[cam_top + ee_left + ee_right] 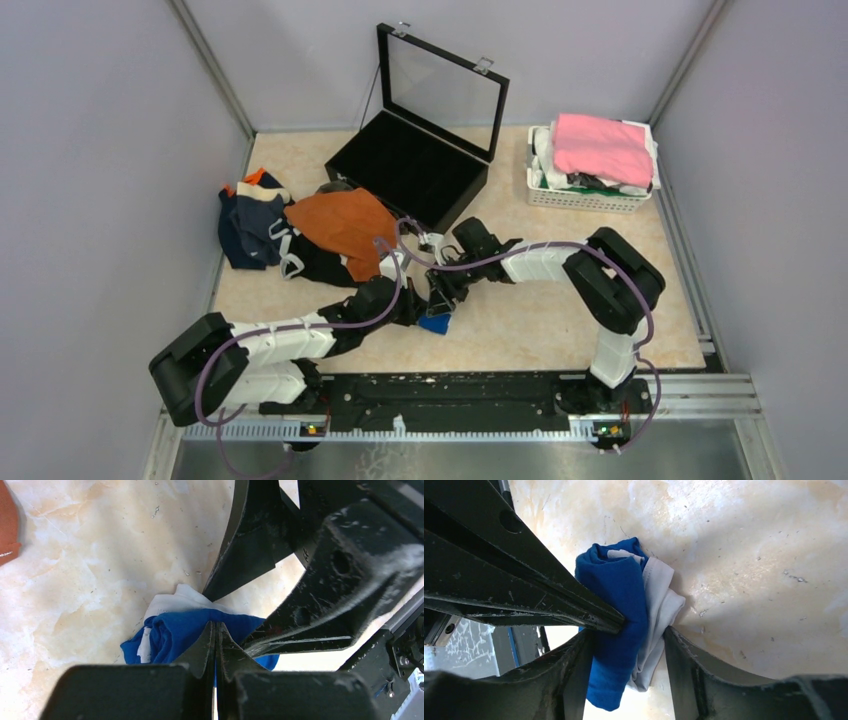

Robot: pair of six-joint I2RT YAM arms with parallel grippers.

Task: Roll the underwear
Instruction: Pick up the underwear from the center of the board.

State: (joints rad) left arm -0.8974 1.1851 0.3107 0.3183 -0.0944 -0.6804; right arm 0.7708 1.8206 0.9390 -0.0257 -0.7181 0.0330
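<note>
A royal blue underwear roll with white trim [435,323] lies on the table's near middle, between both grippers. In the right wrist view the roll [621,587] sits between my right gripper's [629,631] fingers, which touch both its sides. My left gripper [216,624] is shut, its tips pressed against the blue roll [170,632]; the tips also show poking into the roll in the right wrist view [611,622]. A pile of rust-orange [340,222], navy [250,225] and black [310,265] underwear lies at the left.
An open black box [405,165] with a raised glass lid stands at the back middle. A white basket [590,197] with a pink folded cloth [600,145] stands at the back right. Grey walls enclose the table.
</note>
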